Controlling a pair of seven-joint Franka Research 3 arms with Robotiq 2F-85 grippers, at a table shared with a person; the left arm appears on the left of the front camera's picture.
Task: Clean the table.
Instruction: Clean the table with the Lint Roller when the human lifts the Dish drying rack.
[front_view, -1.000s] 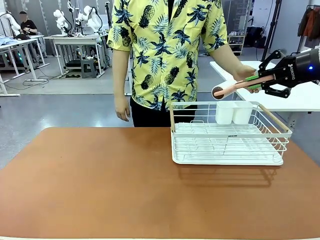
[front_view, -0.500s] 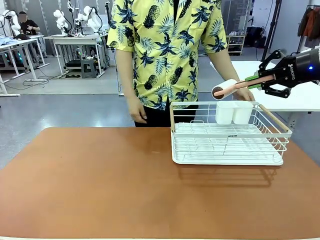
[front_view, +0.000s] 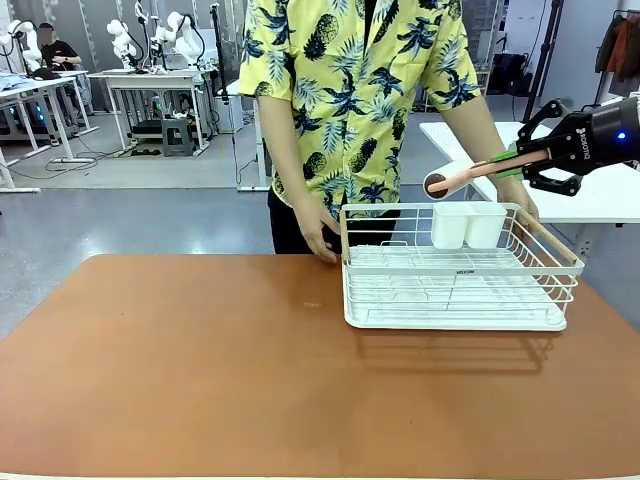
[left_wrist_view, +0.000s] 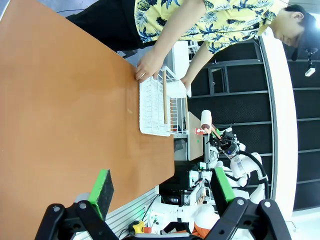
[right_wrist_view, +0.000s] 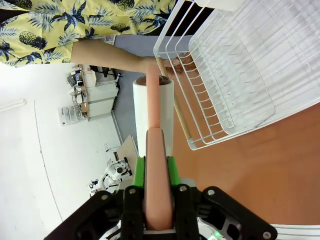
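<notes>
The reddish-brown table (front_view: 200, 370) spans the front view, and a white wire dish rack (front_view: 455, 290) stands at its far right. Above the rack's back corner my right gripper (front_view: 520, 160) is shut on the pink handle of a lint roller (front_view: 450, 178), whose white roll points toward the person. In the right wrist view the handle (right_wrist_view: 157, 165) runs up between the green pads of my right gripper (right_wrist_view: 156, 172). The person's hands (front_view: 322, 240) rest on the rack's two ends. My left gripper (left_wrist_view: 162, 187) hangs open over the table (left_wrist_view: 60, 100) with nothing in it.
Two white cups (front_view: 467, 225) sit in the rack's back section. A white-topped table (front_view: 600, 195) stands behind my right gripper. The person stands at the far edge, behind the rack. The left and middle of the tabletop are bare.
The person stepped to the right, let go of the lint roller and put both hands on the rack's ends. My right gripper stayed where it was with the roller.
</notes>
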